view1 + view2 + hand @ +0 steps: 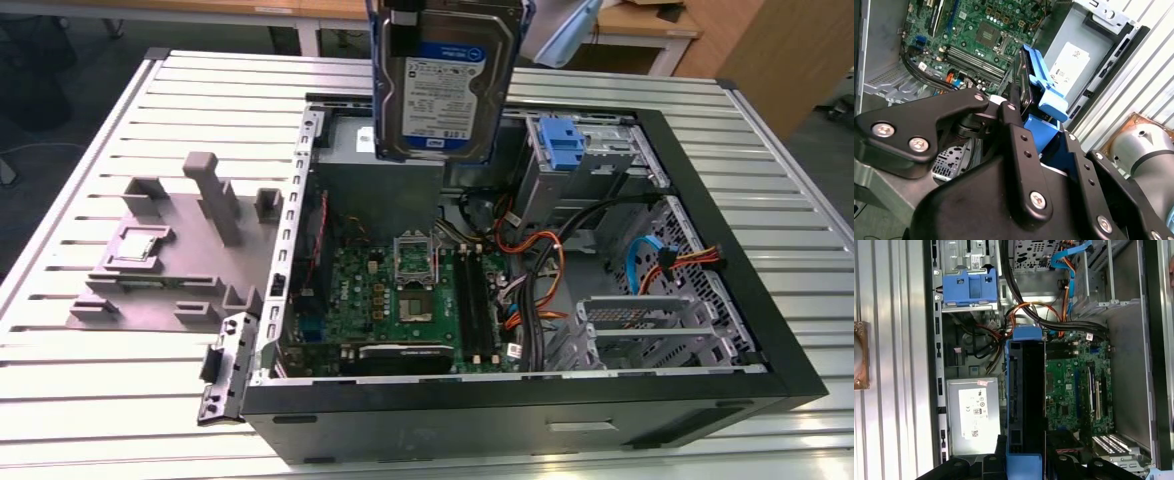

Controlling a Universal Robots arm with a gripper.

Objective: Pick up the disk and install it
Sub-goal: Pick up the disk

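An open black metal computer case [507, 420] lies on a ribbed silver table [107, 400], with a green motherboard [400, 300] on its floor. A grey moulded plastic fixture [174, 270] sits just outside the case.

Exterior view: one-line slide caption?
The blue-framed disk hangs upright above the open computer case, not yet installed.
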